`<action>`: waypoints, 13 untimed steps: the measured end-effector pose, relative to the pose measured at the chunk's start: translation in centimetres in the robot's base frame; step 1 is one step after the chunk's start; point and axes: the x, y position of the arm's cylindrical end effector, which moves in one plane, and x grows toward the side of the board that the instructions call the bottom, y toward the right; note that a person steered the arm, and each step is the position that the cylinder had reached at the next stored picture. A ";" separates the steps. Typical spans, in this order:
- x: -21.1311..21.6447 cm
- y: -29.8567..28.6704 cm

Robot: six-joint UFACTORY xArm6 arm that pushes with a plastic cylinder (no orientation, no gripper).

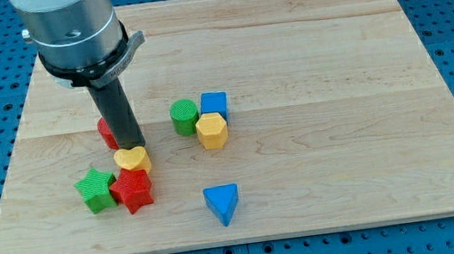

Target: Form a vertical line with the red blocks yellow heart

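While the rod descends from the upper left of the frame, my tip (132, 145) sits at the top edge of the yellow heart (132, 160), touching it. A red block (107, 133), shape unclear, is partly hidden behind the rod. The red star (132, 191) lies just below the heart, the green star (94, 190) beside it. Centre desk (332, 62): green cylinder (183, 117), blue cube (215, 104), yellow hexagon (212, 130) clustered. A blue triangle (222, 203) lies apart, lower centre. No fingers are fitted.
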 end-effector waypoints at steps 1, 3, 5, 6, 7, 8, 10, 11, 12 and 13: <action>-1.6 0.0; -7.2 -0.2; -11.5 -3.8; -8.1 -5.2; -9.6 -4.5; -11.2 -3.7; -10.6 -7.0; -5.5 -4.2; -4.7 -2.0; -4.9 -1.3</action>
